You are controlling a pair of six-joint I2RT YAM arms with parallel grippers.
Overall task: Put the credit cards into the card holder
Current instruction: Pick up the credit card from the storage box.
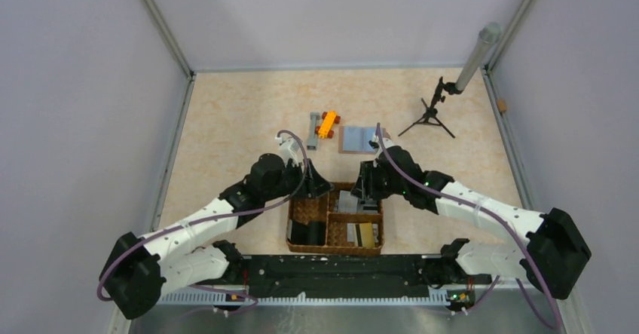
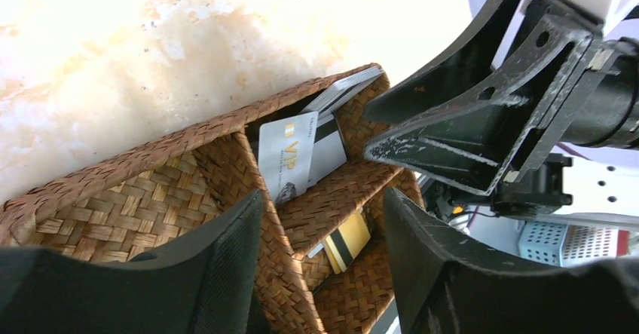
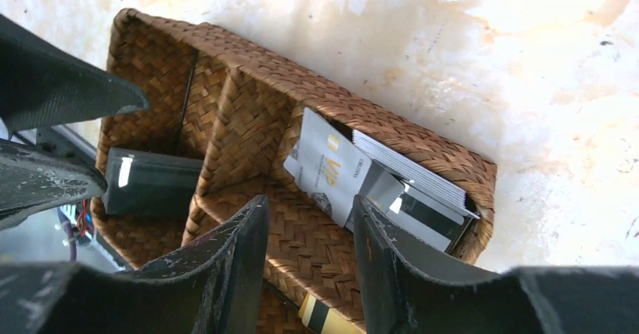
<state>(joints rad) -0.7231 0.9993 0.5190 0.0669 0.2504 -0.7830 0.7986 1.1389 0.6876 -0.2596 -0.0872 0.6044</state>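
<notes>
Credit cards (image 3: 331,164): all that show lie in the right side of the woven basket (image 3: 249,78). A white VIP card leans on a stack in the far right compartment, and gold ones (image 2: 343,240) sit in the near right compartment.

Card holder (image 1: 360,138): lies open, blue side up, on the table (image 1: 241,123) beyond the basket's far edge. No card visible in it.

Judged: nothing placed yet, first pick pending.

Right gripper (image 3: 310,202): fingers apart, empty, over the VIP card. Left gripper (image 2: 322,198): apart, empty, close beside it.

Room: woven walls hem the cards, and the grippers crowd each other. There is bare table around the holder.
</notes>
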